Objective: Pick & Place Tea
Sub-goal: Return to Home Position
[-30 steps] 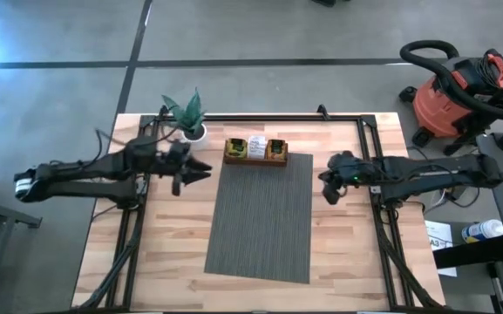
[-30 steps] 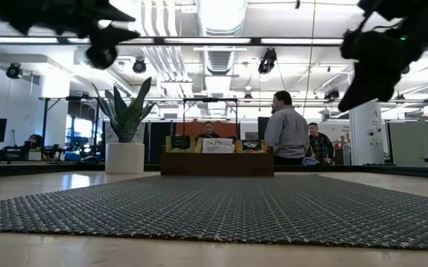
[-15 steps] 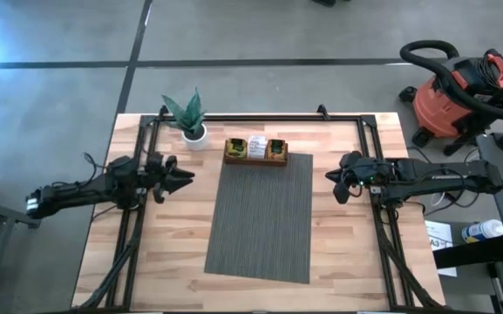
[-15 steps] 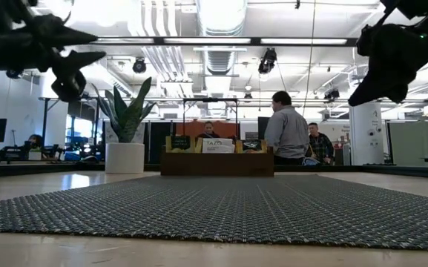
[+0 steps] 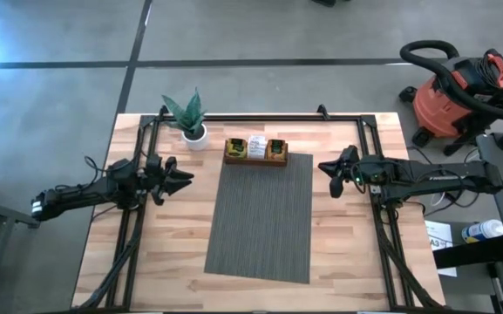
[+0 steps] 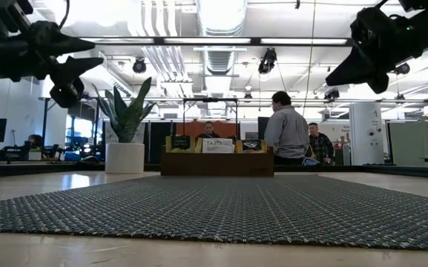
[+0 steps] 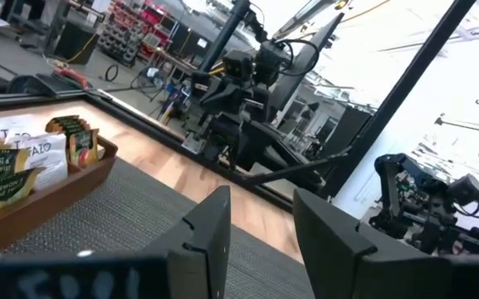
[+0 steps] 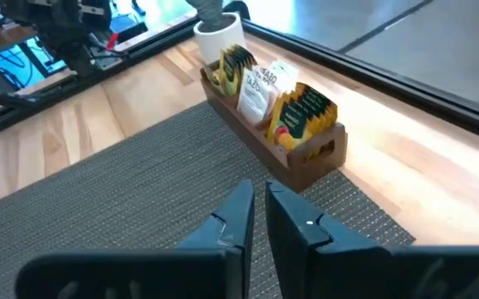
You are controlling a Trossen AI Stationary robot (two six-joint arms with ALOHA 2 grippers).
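Note:
The tea sachets [image 5: 256,146], yellow-green and white, stand upright in the compartments of a brown wooden tray [image 5: 255,160] at the far end of the grey mat [image 5: 260,218]. The right wrist view shows the sachets [image 8: 260,87] and the tray [image 8: 310,166] close ahead. My left gripper [image 5: 181,179] hovers open over the bare wood left of the mat, pointing right. My right gripper [image 5: 326,167] hovers right of the mat, its fingers [image 8: 237,218] nearly together, pointing toward the tray. In the left wrist view the sachets [image 7: 23,158] sit off to one side.
A potted plant [image 5: 191,120] stands left of the tray at the far edge. Black frame rails [image 5: 369,148] run along the table's sides and back. A red shop vacuum [image 5: 456,96] is on the floor beyond the right side. People [image 6: 286,133] sit in the room behind.
My left gripper has drawn back from near the tray toward the table's left and near side and dropped lower. My right gripper has tipped up a little but still slants down, aimed toward the tray, and shifted slightly toward the far edge.

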